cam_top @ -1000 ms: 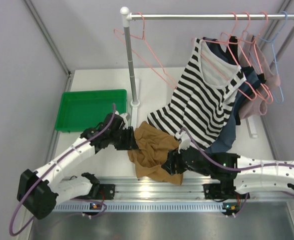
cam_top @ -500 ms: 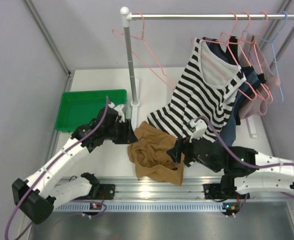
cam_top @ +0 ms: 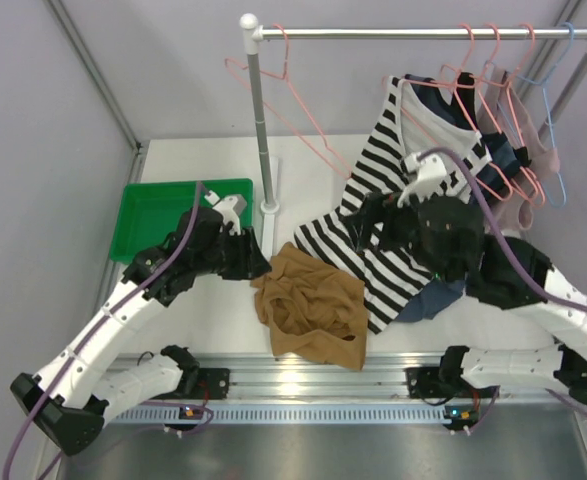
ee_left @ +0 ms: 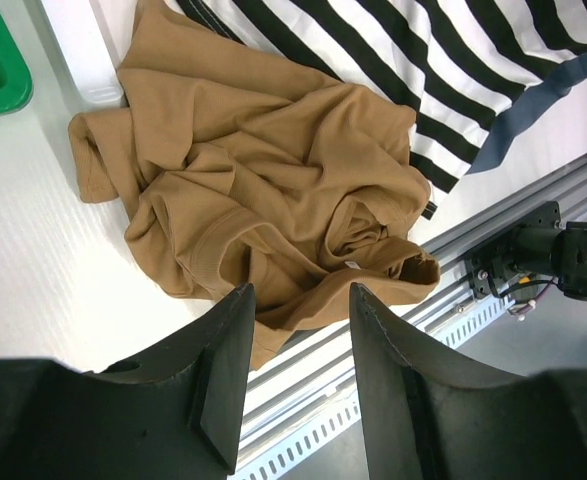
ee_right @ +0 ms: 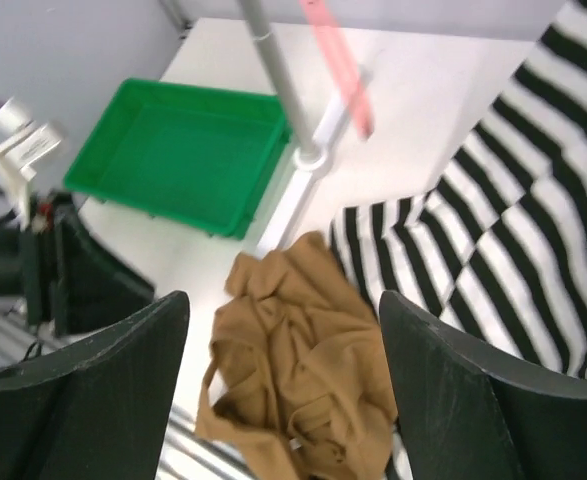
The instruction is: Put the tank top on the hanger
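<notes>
The tan tank top (cam_top: 308, 305) lies crumpled on the white table near the front edge, also in the left wrist view (ee_left: 273, 190) and the right wrist view (ee_right: 303, 350). The bare pink hanger (cam_top: 323, 143) hangs at the left end of the rail, blurred in the right wrist view (ee_right: 338, 60). My left gripper (cam_top: 258, 262) is open and empty just left of the tank top, jaws apart above its near edge (ee_left: 301, 292). My right gripper (cam_top: 358, 222) is open and empty, raised over the striped top, looking down at the tank top (ee_right: 283, 298).
A green tray (cam_top: 183, 215) sits at the left. The rack pole (cam_top: 259, 130) stands behind the tank top. A black-and-white striped top (cam_top: 413, 190) and a navy garment (cam_top: 443, 295) hang at the right among pink hangers and a blue hanger (cam_top: 553, 150). A metal rail (cam_top: 303, 375) runs along the front.
My right gripper has risen up and back from the tank top's right edge to above the striped top. My left gripper has risen. The tank top stays on the table.
</notes>
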You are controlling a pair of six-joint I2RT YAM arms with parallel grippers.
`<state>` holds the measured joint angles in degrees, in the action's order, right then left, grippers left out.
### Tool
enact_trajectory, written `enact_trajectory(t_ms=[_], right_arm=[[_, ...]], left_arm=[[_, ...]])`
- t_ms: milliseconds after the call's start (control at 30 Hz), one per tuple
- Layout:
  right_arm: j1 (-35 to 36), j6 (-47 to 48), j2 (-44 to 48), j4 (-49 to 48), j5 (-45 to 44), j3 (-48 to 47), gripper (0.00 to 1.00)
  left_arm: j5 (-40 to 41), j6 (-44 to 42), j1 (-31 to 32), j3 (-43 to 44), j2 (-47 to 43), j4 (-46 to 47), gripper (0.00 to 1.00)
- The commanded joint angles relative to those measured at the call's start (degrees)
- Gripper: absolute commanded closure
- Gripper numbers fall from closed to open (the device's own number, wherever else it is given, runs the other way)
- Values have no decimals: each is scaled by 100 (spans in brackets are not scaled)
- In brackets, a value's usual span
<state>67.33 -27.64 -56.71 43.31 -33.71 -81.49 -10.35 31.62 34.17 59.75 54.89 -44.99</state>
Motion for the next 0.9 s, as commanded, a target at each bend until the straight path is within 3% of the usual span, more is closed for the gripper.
enact_trajectory(t_ms=[0,200,267,367,567,867], right_arm=[[-1045,987,-568,-129,1067,-1075,24],[-1126,1665,-1728,-192,665,-2658,19],[-1108,1718,-1992,-156,664,-2889,19],[-1282,2015,-2151,-681,567,-2793,11],[-2328,2332,-3328,-561,1884,-3994,20],[-2769,2325,-4269,-771,2914,-4489,27]], left_arm=[[33,-138,10,274,-32,-18,52],[-2,-217,10,389,-58,-89,52],[-72,-235,10,398,-84,-89,52],[-55,-296,10,406,-111,-106,52],[-152,-384,10,503,-93,-132,52],[15,-560,10,477,-225,-300,51]])
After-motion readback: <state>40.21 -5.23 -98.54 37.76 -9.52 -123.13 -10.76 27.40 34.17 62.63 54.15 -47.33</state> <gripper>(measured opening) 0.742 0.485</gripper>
